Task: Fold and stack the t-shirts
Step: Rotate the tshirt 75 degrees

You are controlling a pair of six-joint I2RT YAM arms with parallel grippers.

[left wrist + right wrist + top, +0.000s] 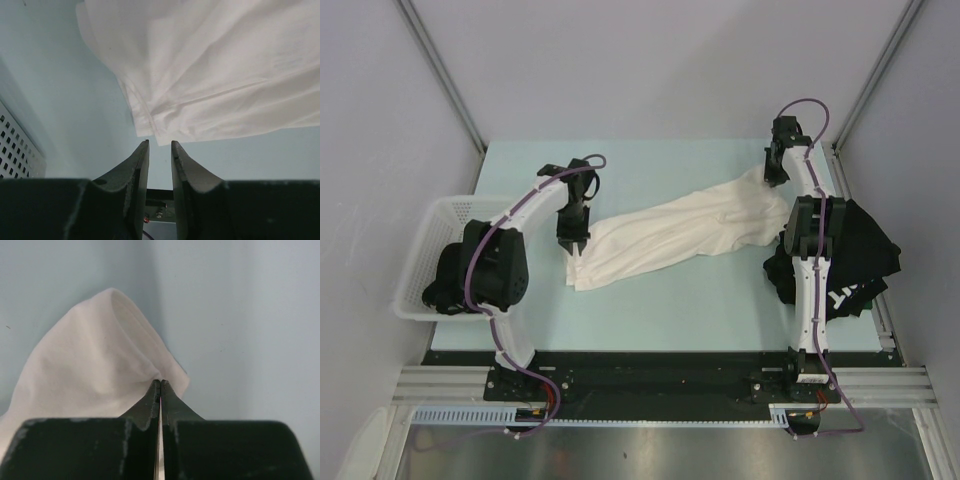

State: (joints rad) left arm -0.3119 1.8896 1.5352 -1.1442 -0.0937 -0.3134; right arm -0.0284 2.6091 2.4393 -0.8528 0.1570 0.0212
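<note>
A cream-white t-shirt lies stretched in a long band across the pale table, from lower left to upper right. My right gripper is at its far right end, shut on a pinch of the cloth; its jaws meet with fabric bunched at their tips. My left gripper hovers at the shirt's near left corner. In the left wrist view this gripper stands open by a narrow gap with nothing in it, and the shirt's hem corner lies just beyond the tips. Black t-shirts with white print are heaped at the right.
A white mesh basket stands at the left table edge with dark cloth inside, and its wall shows close to my left gripper. The black heap lies under my right arm, next to the right table edge. Grey walls enclose the table.
</note>
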